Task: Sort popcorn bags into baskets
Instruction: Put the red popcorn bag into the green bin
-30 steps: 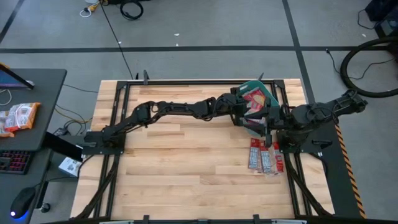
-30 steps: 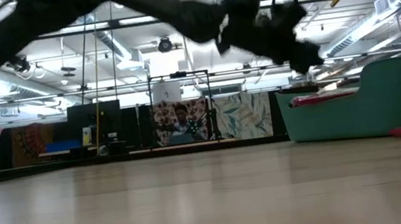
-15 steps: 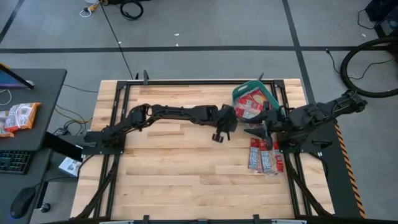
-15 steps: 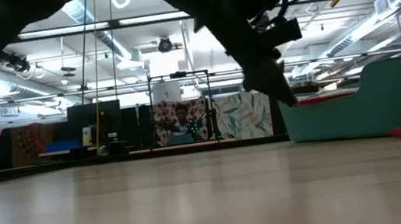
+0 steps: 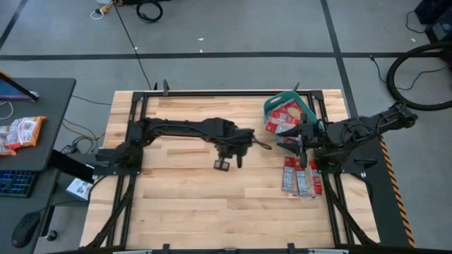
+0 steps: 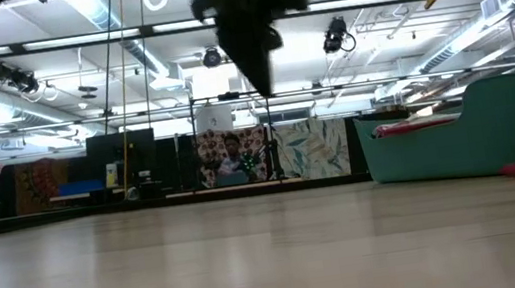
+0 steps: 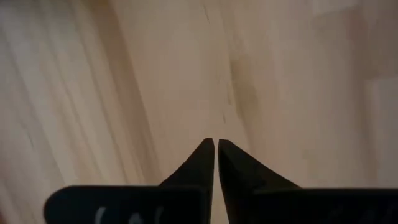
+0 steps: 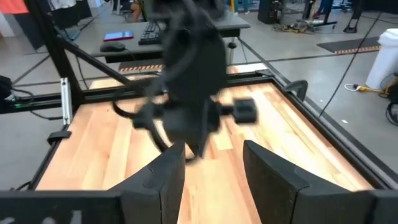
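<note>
Your left hand (image 5: 227,164) hangs pinched together, empty, over bare tabletop (image 5: 183,190). Your right hand (image 5: 288,144), fingers spread, sits beside the teal basket (image 5: 271,106) holding popcorn bags (image 5: 284,116); more red bags (image 5: 298,178) lie just beside it.

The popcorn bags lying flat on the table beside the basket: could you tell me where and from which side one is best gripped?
The popcorn bags lie flat, side by side and partly overlapping, so I would come straight down and pinch the outermost bag across an exposed long edge. The right gripper, open, is nearest; the left gripper is shut over bare table. The basket is close by.
</note>
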Robot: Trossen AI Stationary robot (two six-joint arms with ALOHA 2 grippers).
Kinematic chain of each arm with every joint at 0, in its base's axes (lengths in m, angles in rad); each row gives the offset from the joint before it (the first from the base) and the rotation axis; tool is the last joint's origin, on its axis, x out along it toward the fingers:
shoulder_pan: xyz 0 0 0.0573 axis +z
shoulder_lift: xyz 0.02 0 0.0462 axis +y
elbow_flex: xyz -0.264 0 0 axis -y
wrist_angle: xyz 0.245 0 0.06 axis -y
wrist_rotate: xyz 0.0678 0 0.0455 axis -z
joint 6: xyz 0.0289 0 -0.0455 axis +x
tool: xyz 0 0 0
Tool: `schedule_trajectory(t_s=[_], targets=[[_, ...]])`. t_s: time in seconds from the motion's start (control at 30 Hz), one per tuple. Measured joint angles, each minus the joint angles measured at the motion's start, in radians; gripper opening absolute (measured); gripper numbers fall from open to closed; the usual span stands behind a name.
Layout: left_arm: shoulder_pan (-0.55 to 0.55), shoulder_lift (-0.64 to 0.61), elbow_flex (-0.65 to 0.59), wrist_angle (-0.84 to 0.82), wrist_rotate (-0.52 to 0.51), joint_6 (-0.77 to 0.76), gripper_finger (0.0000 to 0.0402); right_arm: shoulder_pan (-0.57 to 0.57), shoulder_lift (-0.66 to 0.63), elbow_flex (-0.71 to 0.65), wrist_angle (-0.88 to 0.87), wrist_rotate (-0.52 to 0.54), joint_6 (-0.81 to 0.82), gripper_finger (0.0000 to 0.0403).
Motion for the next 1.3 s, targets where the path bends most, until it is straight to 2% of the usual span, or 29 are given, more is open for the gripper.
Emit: schedule_trajectory(t_s=[0.2,0.33,0.47,0.63,0.77,0.9,1.03,1.2,1.3], targets=[[-0.073,-0.136,0.001,-0.057,-0.022,-0.121,0.0014,0.001,0.043,0.000,0.017,-0.104,-0.034,0.0168],[-0.120,-0.199,0.001,-0.007,-0.125,-0.172,0.0011,-0.009,0.100,0.000,0.017,-0.084,-0.074,0.0168],[-0.165,-0.209,0.001,0.057,-0.214,-0.169,0.0010,-0.051,0.147,0.000,0.021,-0.074,-0.106,0.0168],[-0.191,-0.201,-0.024,0.109,-0.227,-0.138,0.0010,-0.124,0.193,0.000,0.012,-0.133,-0.092,0.0168],[-0.185,-0.221,-0.164,0.186,-0.230,-0.134,0.0010,-0.185,0.226,0.000,-0.045,-0.161,-0.057,0.0168],[-0.180,-0.302,-0.362,0.292,-0.231,-0.155,0.0010,-0.254,0.247,0.000,-0.117,-0.159,-0.027,0.0168],[-0.180,-0.414,-0.571,0.460,-0.230,-0.165,0.0009,-0.341,0.280,0.000,-0.180,-0.166,-0.022,0.0168],[-0.169,-0.561,-0.809,0.652,-0.238,-0.157,0.0009,-0.451,0.339,0.000,-0.232,-0.254,0.001,0.0168],[-0.151,-0.637,-0.929,0.756,-0.258,-0.135,0.0009,-0.504,0.378,0.000,-0.268,-0.263,0.000,0.0168]])
